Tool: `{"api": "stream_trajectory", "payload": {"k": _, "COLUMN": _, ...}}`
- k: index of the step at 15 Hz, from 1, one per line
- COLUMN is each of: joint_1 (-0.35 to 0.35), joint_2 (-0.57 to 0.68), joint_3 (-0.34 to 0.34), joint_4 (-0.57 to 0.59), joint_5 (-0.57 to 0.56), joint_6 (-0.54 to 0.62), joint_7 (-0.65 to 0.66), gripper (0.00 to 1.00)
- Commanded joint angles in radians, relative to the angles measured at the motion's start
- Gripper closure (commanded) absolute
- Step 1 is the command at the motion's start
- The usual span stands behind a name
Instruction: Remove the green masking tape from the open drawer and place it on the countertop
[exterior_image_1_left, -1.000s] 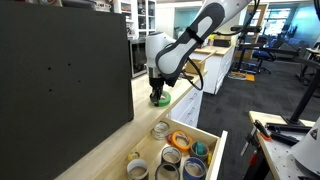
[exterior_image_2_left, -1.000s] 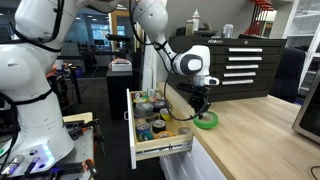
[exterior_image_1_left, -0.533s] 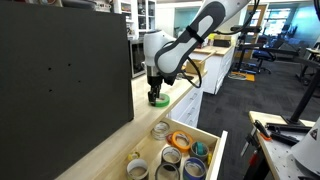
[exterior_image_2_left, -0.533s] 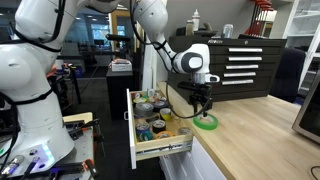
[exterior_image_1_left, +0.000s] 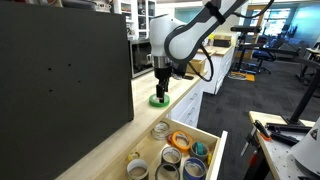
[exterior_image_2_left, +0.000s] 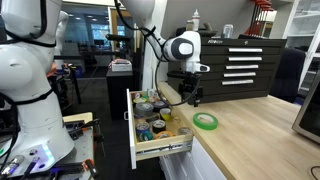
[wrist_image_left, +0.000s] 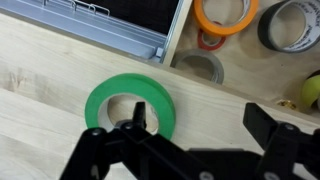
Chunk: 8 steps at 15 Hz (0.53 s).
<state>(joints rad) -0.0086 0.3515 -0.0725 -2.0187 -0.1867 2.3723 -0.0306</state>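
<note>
- Task object: the green masking tape roll (wrist_image_left: 103, 98) lies flat on the light wooden desk (wrist_image_left: 40, 75) with its hole facing up. It is outside the open drawer (exterior_image_2_left: 163, 150) and close to the desk edge that borders it.
- Fingers: the black fingers (wrist_image_left: 137, 118) are spread wide and nothing is held between them.
- Clearance: in the second exterior view the fingers (exterior_image_1_left: 162, 88) hover above the roll (exterior_image_1_left: 159, 101) with a visible gap. There is no contact.
- Key relation: in the wrist view the roll sits left of the gap between the fingers. One fingertip overlaps the roll's inner opening in the picture, and the other fingertip stands over bare desk, well to the right.
- Axis: the roll is circular, so it has no long axis that would constrain finger alignment.
- Arm choice: the rig has a single arm, so none is needed.
- Drawer contents: assorted tape rolls (wrist_image_left: 222, 12) are in the drawer. One of those in view is teal-green.
- Assessment: the placement looks complete. The next move is probably a clear vertical retreat, with no sideways sweep that could nudge the roll (exterior_image_2_left: 206, 121) toward the drawer edge.
</note>
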Motion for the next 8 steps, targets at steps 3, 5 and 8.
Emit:
{"api": "stream_trajectory", "payload": {"k": 3, "joint_1": -0.009, "joint_2": -0.187, "joint_3": 0.036, "joint_4": -0.184, "joint_5": 0.043, "joint_6": -0.047, "joint_7": -0.034, "gripper": 0.00}}
{"api": "stream_trajectory", "payload": {"k": 5, "joint_1": -0.012, "joint_2": -0.232, "joint_3": 0.044, "joint_4": -0.232, "joint_5": 0.065, "joint_6": -0.056, "joint_7": -0.053, "gripper": 0.00}}
{"api": "stream_trajectory", "payload": {"k": 8, "joint_1": -0.005, "joint_2": -0.178, "joint_3": 0.039, "joint_4": -0.188, "joint_5": 0.046, "joint_6": -0.036, "joint_7": -0.028, "gripper": 0.00}}
